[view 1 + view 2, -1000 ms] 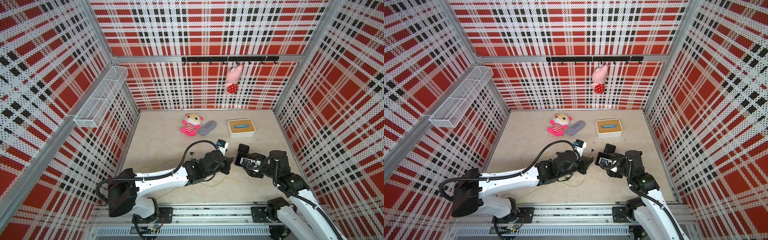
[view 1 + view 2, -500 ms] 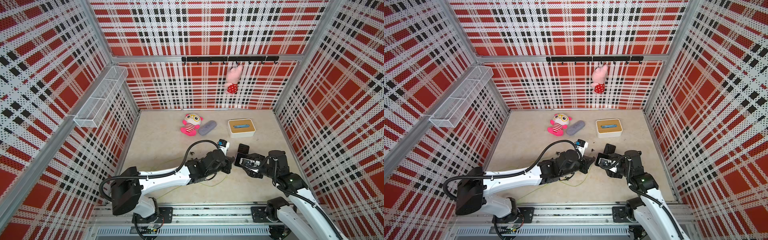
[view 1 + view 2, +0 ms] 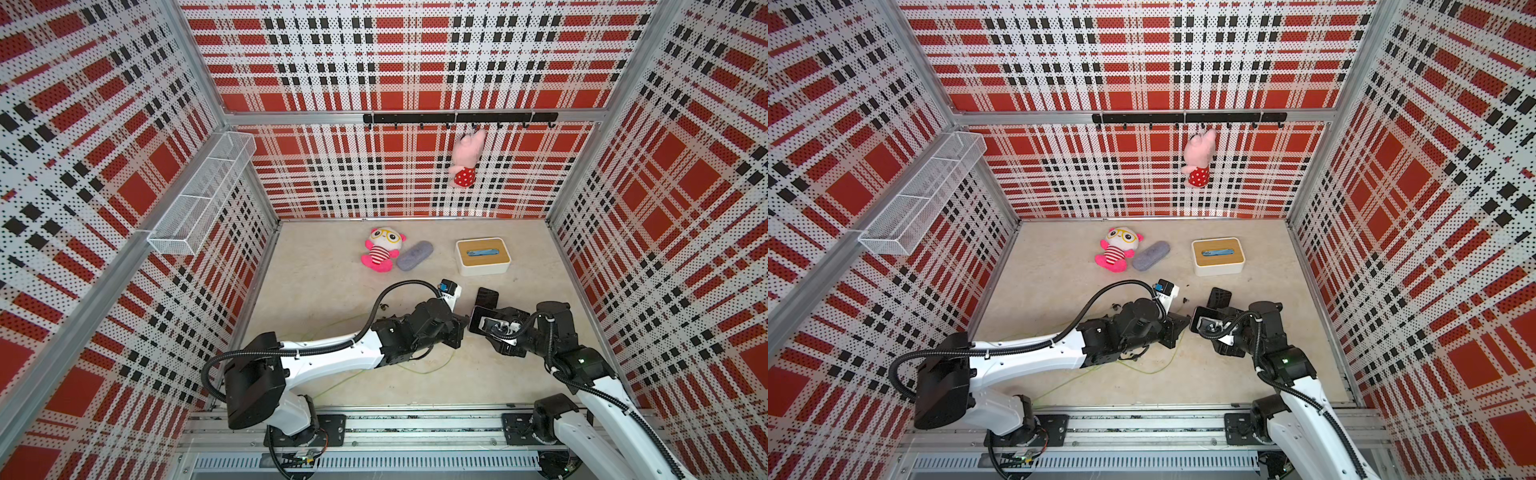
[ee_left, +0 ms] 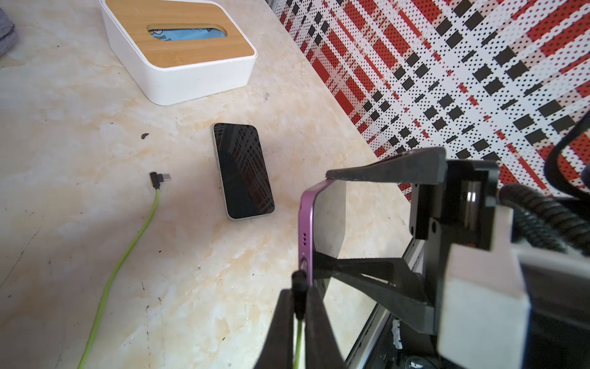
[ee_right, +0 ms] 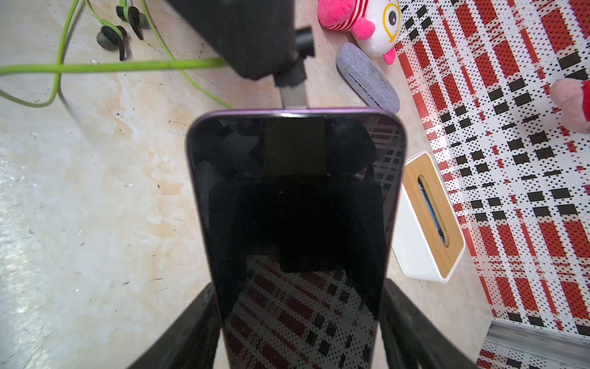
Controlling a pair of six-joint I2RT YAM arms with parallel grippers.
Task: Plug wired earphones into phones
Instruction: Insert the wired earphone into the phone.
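Here, glossy purple-rimmed phone in right hand; left hand pinches black plug

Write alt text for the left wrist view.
The left gripper holds a black plug on a green cable against the edge of a purple-rimmed phone clamped by the right gripper. Behind, a second phone lies flat beside a loose plug.

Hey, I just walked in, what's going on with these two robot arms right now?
The right gripper holds a purple-edged phone up off the table. The left gripper is shut on a black plug with a green cable. The plug's metal tip is at the phone's end edge, and bare metal shows, so it looks not fully seated. A second phone lies flat on the table, a loose plug beside it.
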